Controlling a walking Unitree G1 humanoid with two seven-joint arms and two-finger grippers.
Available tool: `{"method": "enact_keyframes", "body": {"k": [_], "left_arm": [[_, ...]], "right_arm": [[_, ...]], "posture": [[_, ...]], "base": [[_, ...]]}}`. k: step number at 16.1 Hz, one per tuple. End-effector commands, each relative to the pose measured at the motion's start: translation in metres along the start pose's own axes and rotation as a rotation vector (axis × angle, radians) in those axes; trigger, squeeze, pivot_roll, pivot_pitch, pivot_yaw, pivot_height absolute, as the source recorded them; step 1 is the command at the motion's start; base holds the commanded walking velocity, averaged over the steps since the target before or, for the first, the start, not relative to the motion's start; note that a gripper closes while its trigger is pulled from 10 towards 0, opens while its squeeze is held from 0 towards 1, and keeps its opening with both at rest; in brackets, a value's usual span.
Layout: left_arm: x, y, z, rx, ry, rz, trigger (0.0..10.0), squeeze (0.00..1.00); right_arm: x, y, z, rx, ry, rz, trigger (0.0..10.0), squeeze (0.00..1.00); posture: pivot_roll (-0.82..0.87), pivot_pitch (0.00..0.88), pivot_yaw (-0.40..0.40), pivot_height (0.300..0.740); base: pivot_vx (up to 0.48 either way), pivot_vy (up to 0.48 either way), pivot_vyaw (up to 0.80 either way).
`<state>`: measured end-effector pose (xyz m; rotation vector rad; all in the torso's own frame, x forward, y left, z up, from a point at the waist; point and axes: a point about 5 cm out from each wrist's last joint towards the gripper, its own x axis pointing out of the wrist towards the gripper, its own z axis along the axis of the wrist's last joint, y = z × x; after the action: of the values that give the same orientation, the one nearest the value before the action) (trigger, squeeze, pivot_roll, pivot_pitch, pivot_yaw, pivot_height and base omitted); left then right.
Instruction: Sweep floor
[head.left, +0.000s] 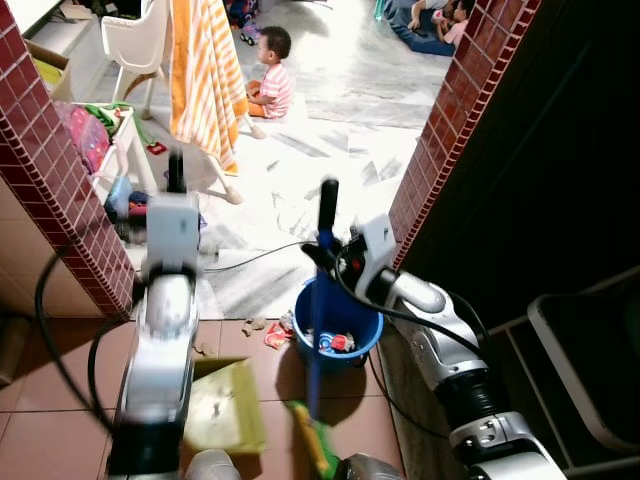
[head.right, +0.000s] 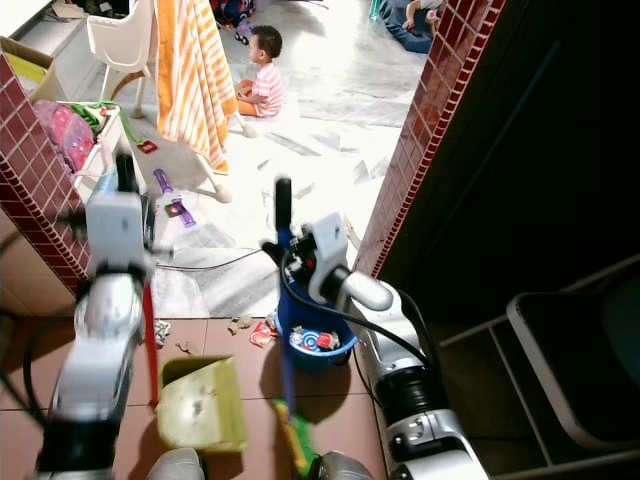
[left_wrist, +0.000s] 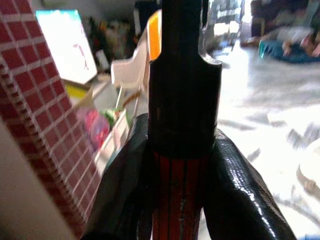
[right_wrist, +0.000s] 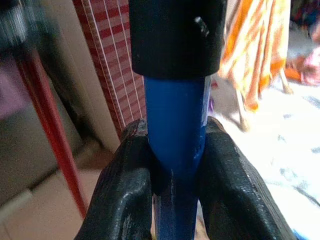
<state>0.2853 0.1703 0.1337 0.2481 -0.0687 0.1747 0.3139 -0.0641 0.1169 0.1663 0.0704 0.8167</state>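
My right gripper (head.left: 326, 256) is shut on a broom's blue handle (right_wrist: 174, 120), just below its black cap (head.left: 327, 203). The shaft runs down past a blue bucket (head.left: 340, 335) to a green broom head (head.left: 313, 440) on the brown tiles. In the left wrist view, my left gripper (left_wrist: 182, 192) is shut on a red handle (head.right: 149, 335) with a black top. That handle leads down to a yellow-green dustpan (head.right: 200, 402) resting on the floor by my feet. Bits of litter (head.left: 266, 331) lie on the tiles left of the bucket.
Red brick pillars (head.left: 60, 190) (head.left: 450, 130) frame a doorway onto a white marble floor. A child (head.left: 272, 78) sits there beside an orange striped cloth (head.left: 205, 70) on a rack and a white chair (head.left: 135, 40). A cable (head.left: 255, 258) crosses the threshold. A dark shelf (head.left: 585, 350) stands at right.
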Motion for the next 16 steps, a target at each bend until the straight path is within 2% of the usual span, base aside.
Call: {"method": "enact_keyframes", "body": {"k": [1,4,5,6,7,8,11,16], "left_arm": [[0.001,0.004,0.007,-0.006,-0.044,0.028,10.0,0.0],[-0.003,0.0,-0.006,0.019,-0.031,0.012,10.0,0.0],[-0.005,-0.008,-0.007,0.027,-0.034,-0.019,10.0,0.0],[-0.005,-0.009,-0.007,0.027,-0.037,-0.024,10.0,0.0],[-0.007,-0.015,-0.007,0.011,-0.038,-0.036,10.0,0.0],[-0.008,-0.017,-0.007,0.004,-0.037,-0.037,10.0,0.0],[-0.01,-0.018,-0.009,-0.025,-0.026,-0.031,10.0,0.0],[-0.007,-0.023,-0.007,-0.039,-0.032,-0.055,10.0,0.0]], "right_arm": [[0.001,0.001,0.012,0.039,-0.083,0.009,10.0,0.0],[0.011,0.004,0.031,0.01,-0.199,-0.019,10.0,0.0],[0.017,-0.002,0.04,-0.053,-0.241,-0.108,10.0,0.0],[0.018,-0.004,0.042,-0.06,-0.252,-0.135,10.0,0.0],[0.022,-0.014,0.051,-0.141,-0.275,-0.266,10.0,0.0],[0.022,-0.018,0.056,-0.19,-0.287,-0.316,10.0,0.0],[0.017,-0.03,0.057,-0.229,-0.277,-0.424,10.0,0.0],[0.013,-0.039,0.049,-0.255,-0.271,-0.499,10.0,0.0]], "posture": [[0.05,0.0,-0.088,0.74],[0.06,0.0,-0.084,0.74],[0.06,0.0,-0.084,0.74],[0.06,0.0,-0.083,0.74],[0.06,0.0,-0.082,0.74],[0.06,0.0,-0.082,0.74],[0.06,0.0,-0.081,0.74],[0.05,0.0,-0.076,0.74]], "base": [[0.0,0.0,0.0],[0.0,0.0,0.0],[0.0,0.0,0.0],[0.0,0.0,0.0],[0.0,0.0,0.0],[0.0,0.0,0.0],[0.0,0.0,0.0],[0.0,0.0,0.0]]}}
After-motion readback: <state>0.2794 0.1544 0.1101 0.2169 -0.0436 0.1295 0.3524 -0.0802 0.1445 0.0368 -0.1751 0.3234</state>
